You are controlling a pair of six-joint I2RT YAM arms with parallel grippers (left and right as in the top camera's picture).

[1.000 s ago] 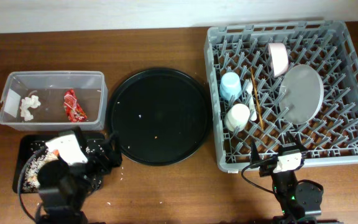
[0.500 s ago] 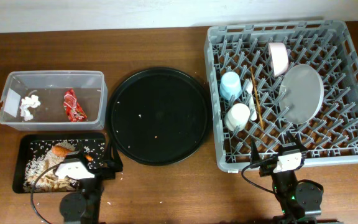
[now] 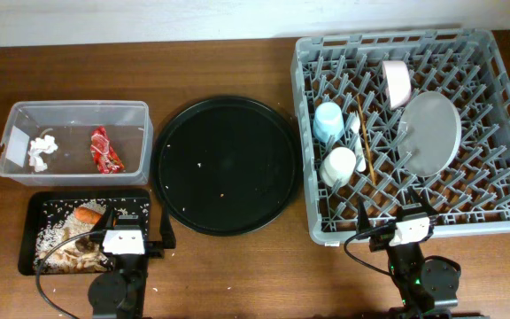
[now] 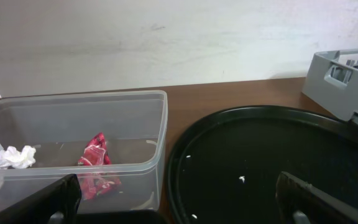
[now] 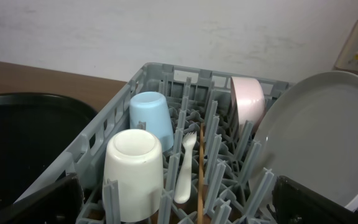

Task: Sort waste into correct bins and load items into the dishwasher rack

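The left hand [image 4: 179, 208] and right hand [image 5: 179, 208] are held spread open, empty, at the front edge of the desk [image 3: 264, 275].

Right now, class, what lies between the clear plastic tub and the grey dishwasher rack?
The large round black tray lies there, holding only a few pale specks. The overhead view shows it between the clear tub and the dishwasher rack.
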